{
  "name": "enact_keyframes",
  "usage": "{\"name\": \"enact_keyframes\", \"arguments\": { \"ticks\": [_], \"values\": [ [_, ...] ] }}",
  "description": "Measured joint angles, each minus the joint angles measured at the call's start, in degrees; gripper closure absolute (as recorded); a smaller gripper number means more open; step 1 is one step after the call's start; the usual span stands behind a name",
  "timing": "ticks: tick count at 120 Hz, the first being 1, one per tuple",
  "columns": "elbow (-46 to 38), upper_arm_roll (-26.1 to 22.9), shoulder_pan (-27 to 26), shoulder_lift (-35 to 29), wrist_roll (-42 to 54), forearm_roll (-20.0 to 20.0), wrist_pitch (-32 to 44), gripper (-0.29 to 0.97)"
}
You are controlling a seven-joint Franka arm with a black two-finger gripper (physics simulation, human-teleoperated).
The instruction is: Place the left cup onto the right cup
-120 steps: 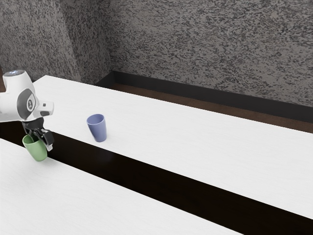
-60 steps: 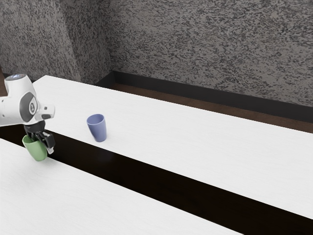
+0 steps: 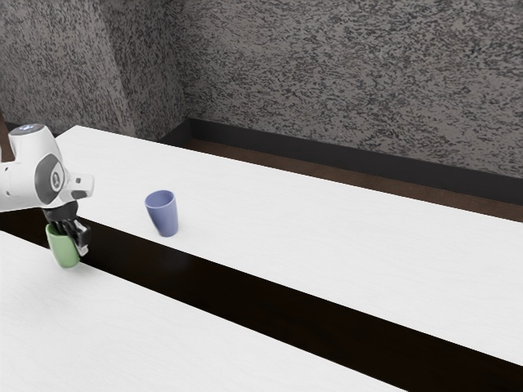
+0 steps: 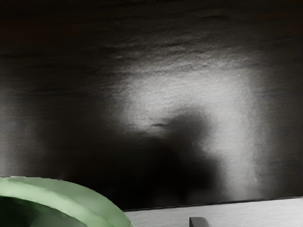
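item 1, task's thing: smooth, tapered, pale green cup [image 3: 62,247], at the exterior view's left, mouth up. we find it at the seam where the near white tabletop slab [image 3: 139,343] meets the glossy black strip [image 3: 245,294]. its rim [image 4: 57,198] sits close under the wrist camera, with the black strip beyond it.

item 2, holder: black two-finger gripper [image 3: 70,229], clamped on the green cup at the rim, on the side facing the blue cup.

change noted: a second ago the green cup stood upright on the table. it now is tipped a little in the grasp, shifted slightly toward the exterior view's right. we judge the grasp secure and the tilt slight, so the carry can start. whether its base has left the surface, we cannot tell.

item 3, target: smooth, tapered blue cup [image 3: 162,212], upright and mouth up on the far white slab [image 3: 343,229], just past the black strip and well apart from the green cup.

edges: the seams on either side of the black strip lie across the path, so the cup's base probably needs height before it travels. the target's rim is the next lip to pass over.

open room: nothing stands between the two cups. the speckled grey wall [image 3: 343,73] and dark baseboard [image 3: 368,159] are well back, leaving free space above and behind the target.
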Motion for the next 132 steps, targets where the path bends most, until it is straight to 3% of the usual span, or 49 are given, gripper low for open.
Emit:
{"name": "enact_keyframes", "arguments": {
  "ticks": [14, 39, 71, 107, 132],
  "values": [
    [-0.1, 0.0, 0.0, -0.2, 0.0, 0.1, 0.1, 0.7],
    [-0.1, 0.0, 0.0, -0.6, -0.2, 0.3, 0.2, 0.76],
    [-0.1, -0.1, -0.1, -2.0, -0.7, 0.6, 0.3, 0.78],
    [0.0, -3.6, -0.3, -4.8, -1.5, 1.5, -0.2, 0.78],
    [2.2, -6.0, -0.3, -5.8, -3.6, 4.9, -2.4, 0.78]
  ]
}}
